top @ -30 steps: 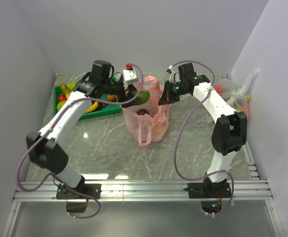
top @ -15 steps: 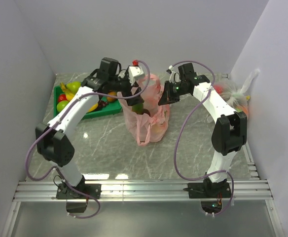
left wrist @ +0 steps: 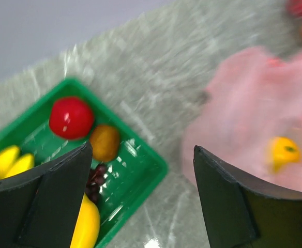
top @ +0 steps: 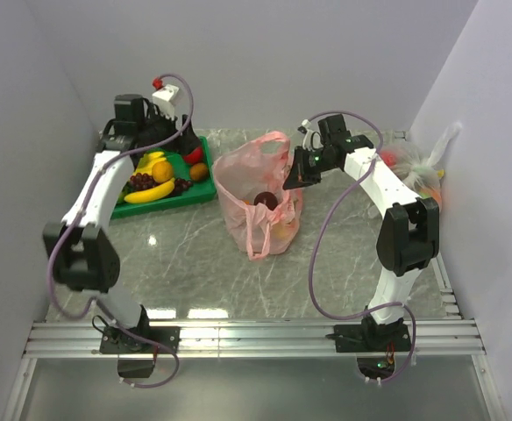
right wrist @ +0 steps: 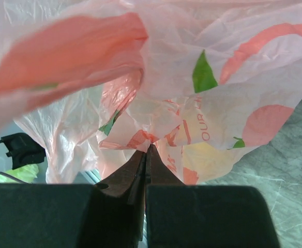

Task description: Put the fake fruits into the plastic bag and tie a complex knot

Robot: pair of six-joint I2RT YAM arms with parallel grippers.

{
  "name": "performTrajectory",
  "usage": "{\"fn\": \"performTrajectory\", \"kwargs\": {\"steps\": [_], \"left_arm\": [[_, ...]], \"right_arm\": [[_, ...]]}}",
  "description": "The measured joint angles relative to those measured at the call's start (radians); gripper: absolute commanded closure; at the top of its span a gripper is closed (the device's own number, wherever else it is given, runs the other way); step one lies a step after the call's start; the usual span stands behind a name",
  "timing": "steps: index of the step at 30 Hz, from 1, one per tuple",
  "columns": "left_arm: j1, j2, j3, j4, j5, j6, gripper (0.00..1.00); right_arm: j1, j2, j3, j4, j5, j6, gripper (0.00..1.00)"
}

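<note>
The pink plastic bag (top: 256,197) stands open mid-table, with a dark red fruit (top: 263,200) and a yellow fruit (top: 280,230) inside. My right gripper (top: 293,180) is shut on the bag's right rim; in the right wrist view its tips (right wrist: 147,150) pinch a fold of the bag (right wrist: 218,77). My left gripper (top: 155,140) hovers open and empty above the green tray (top: 199,195). Its view (left wrist: 142,155) shows a red apple (left wrist: 71,118), a brown-orange fruit (left wrist: 104,142), grapes (left wrist: 94,183) and a banana (left wrist: 86,225) in the tray (left wrist: 151,165), and the bag (left wrist: 244,103).
A clear bag with a white tufted top (top: 423,171) holding other fruits lies against the right wall. Walls close in the left, back and right. An aluminium rail (top: 256,333) runs along the near edge by the arm bases.
My left arm has swung from above the bag's mouth back to the left, over the green tray. The green fruit near its jaws no longer shows there. The right arm has held still.
</note>
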State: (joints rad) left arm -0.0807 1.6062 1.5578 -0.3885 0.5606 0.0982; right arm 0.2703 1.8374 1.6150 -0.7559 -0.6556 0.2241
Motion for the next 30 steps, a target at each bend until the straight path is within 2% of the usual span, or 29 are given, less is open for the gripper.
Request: {"fn": "performTrajectory", "kwargs": {"steps": [6, 11, 20, 25, 30], "left_arm": [[0.01, 0.264, 0.041, -0.046, -0.119, -0.075, 0.18], [0.01, 0.407, 0.104, -0.075, -0.152, -0.098, 0.2], [0.01, 0.494, 0.148, -0.077, -0.193, -0.083, 0.26], [0.009, 0.533, 0.18, -0.079, -0.195, -0.057, 0.19], [0.006, 0.573, 0.201, -0.066, -0.192, -0.045, 0.19]], "right_arm": [[-0.002, 0.0, 0.0, 0.0, 0.0, 0.001, 1.0], [-0.01, 0.0, 0.0, -0.003, 0.0, -0.002, 1.0], [-0.017, 0.0, 0.0, -0.013, 0.0, -0.006, 1.0], [-0.02, 0.0, 0.0, -0.015, 0.0, -0.006, 1.0], [-0.02, 0.0, 0.0, -0.015, 0.0, -0.005, 1.0]]}}
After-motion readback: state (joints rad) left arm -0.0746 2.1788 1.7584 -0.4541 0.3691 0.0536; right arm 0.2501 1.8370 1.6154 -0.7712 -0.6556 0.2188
